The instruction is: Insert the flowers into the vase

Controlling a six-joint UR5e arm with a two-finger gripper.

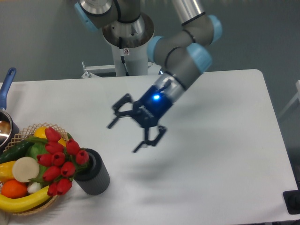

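The flowers (58, 160), a bunch of red tulip heads, lean out of the round top of the vase (93, 174) toward the left, over the wicker basket. The vase is a short dark grey ribbed cylinder near the table's front left. My gripper (125, 138) hangs open and empty above the table, up and to the right of the vase, apart from it. Its black fingers (151, 139) point down-left. The stems are hidden.
A wicker basket (21, 136) of vegetables and fruit sits at the front left, touching the tulips. A blue-handled pot (6, 84) stands at the left edge. The robot base (126, 42) is at the back centre.
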